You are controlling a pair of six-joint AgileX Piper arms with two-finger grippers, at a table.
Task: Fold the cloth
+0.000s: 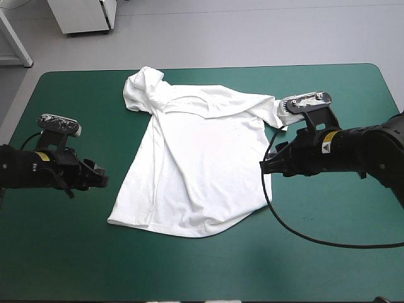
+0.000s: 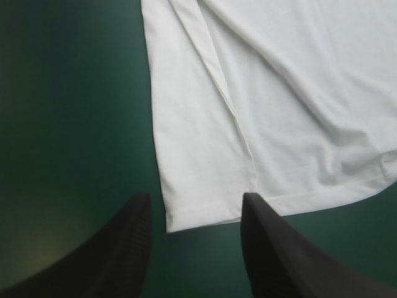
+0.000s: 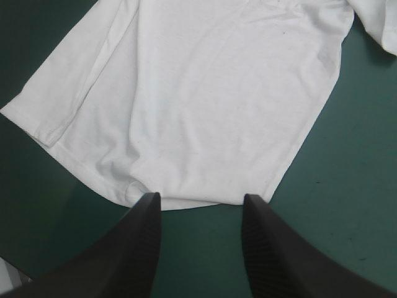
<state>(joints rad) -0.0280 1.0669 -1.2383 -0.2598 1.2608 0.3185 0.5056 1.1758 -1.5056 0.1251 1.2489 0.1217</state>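
The T-shirt [image 1: 202, 164] lies spread almost flat in the middle of the high view, on the teal-green cover [image 1: 328, 265] of the table. Its collar end points to the far edge, near the top of the frame. Its hem [image 1: 183, 230] curves toward the lower middle. One sleeve [image 1: 142, 88] is crumpled into a heap at the upper left of the shirt, and long creases run down the body. The left gripper [image 1: 101, 178] sits at the left of the frame, just clear of the shirt's left edge and well above the cover. In its wrist view the left gripper [image 2: 195, 211] has its jaws wide apart and holds nothing. A hem corner of the T-shirt [image 2: 279, 112] lies flat just ahead, between the tips. The right gripper [image 1: 266, 165] reaches in from the right of the frame to the shirt's right edge. In its wrist view the right gripper [image 3: 201, 205] also has its jaws wide and empty, and the edge of the T-shirt [image 3: 217, 93] lies just beyond them.
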